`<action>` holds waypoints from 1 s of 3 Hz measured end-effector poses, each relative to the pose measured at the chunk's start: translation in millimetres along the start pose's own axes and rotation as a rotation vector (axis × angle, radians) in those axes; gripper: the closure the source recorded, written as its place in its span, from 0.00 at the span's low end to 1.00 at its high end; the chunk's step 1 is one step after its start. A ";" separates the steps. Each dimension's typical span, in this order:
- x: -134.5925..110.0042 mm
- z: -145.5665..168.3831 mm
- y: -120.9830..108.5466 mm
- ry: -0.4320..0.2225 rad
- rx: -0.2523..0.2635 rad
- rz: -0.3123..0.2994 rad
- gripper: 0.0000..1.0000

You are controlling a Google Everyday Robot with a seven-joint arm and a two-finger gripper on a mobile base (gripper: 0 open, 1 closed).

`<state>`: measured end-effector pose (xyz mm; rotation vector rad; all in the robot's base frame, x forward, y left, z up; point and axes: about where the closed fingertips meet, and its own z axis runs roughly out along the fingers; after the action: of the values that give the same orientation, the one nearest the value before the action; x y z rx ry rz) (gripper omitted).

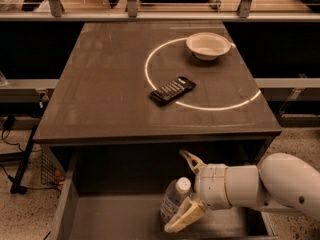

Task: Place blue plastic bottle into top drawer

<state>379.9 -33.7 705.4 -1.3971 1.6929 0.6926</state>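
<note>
Reaching in from the right, the robot's white arm [280,186] carries the tool [176,191] inside the pulled-out top drawer [67,204], which juts out from under the near edge of the worktop [100,84], toward the right half of that edge. The tool's jaws stand wide. One tan finger [192,161] points up and away, close under the near edge of the worktop and clearly apart from anything. The other finger [186,218] lies low in the drawer.

The blue plastic bottle [172,201] sits between these two fingers, much nearer the low one. It leans, with its white cap up and to the right, towards the tool's wrist, and its ribbed base down and to the left. The low finger runs along the bottle's lower right side, and the two look to be touching or just beside each other. The upper finger has open space between it and the cap. The bottle's base is down near the drawer's flat bottom, but whether it rests on it cannot be told.

On the worktop a thin white ring [220,106] is marked on the right half. A pale bowl [207,45] stands on the ring's far arc, towards the far right corner. A black handset [172,90] lies at an angle on the ring's left side, near the middle of the worktop and well apart from the bowl.
</note>
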 end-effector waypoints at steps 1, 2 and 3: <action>-0.9 -18.0 -1.2 0.014 0.027 0.003 0.00; -19.1 -42.7 -15.7 0.016 0.053 -0.027 0.00; -36.1 -102.6 -34.4 0.048 0.123 -0.032 0.02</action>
<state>390.2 -107.2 792.0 -1.3605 1.7174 0.5317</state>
